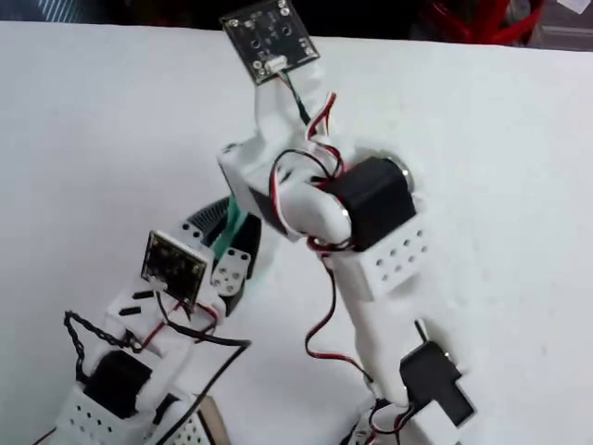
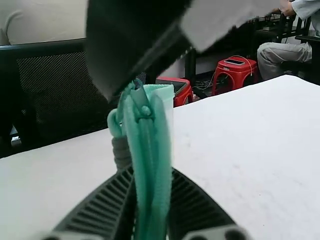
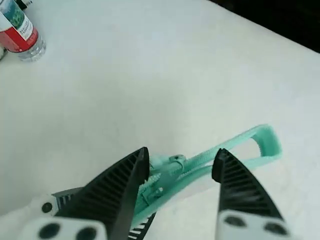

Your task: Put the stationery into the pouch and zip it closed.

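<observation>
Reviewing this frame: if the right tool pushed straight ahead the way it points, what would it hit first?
Probably the green pouch, whose zipper edge lies between the open tips of the right tool; past that, bare table. Depth is unclear.

pouch (image 1: pixel 229 230) mostly hidden under right arm (image 1: pixel 380 250) in high view, lower part cut off in right wrist view, bottle (image 3: pixel 20 31) edge-clipped

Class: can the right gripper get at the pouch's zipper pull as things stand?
Probably yes: the right gripper is open astride the zipper pull, nothing between, and the left gripper clamps the pouch.
</observation>
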Robot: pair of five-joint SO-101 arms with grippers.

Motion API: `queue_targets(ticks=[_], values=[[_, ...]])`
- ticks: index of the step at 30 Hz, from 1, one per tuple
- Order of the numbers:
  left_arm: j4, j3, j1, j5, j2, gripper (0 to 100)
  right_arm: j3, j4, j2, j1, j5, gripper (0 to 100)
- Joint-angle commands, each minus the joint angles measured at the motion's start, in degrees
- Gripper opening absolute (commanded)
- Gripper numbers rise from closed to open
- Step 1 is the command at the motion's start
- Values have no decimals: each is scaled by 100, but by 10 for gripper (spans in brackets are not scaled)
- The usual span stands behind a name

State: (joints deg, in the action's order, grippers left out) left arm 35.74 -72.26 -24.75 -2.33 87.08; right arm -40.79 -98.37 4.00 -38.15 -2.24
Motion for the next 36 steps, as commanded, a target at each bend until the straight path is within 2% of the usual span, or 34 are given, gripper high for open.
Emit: queue_targets(ticks=[1,7,11,15,32,34,36], values=[[35,-44,-48,-35,-75,22,176,-13,198,303,-70,204],[35,-44,-48,-44,-75,22,220,-13,251,312,-35,89],[35,-44,-57,-35,-75,22,246,-13,251,259,-26,74],[35,-44,-48,-35,-75,22,211,-13,259,251,-26,15],[26,9,-40,-70,-75,24,273,-13,620,259,141,18],[-123,9,-40,-35,-75,51,273,-13,629,251,141,18],[-325,-35,-40,-18,-75,127,273,-13,629,242,141,18]])
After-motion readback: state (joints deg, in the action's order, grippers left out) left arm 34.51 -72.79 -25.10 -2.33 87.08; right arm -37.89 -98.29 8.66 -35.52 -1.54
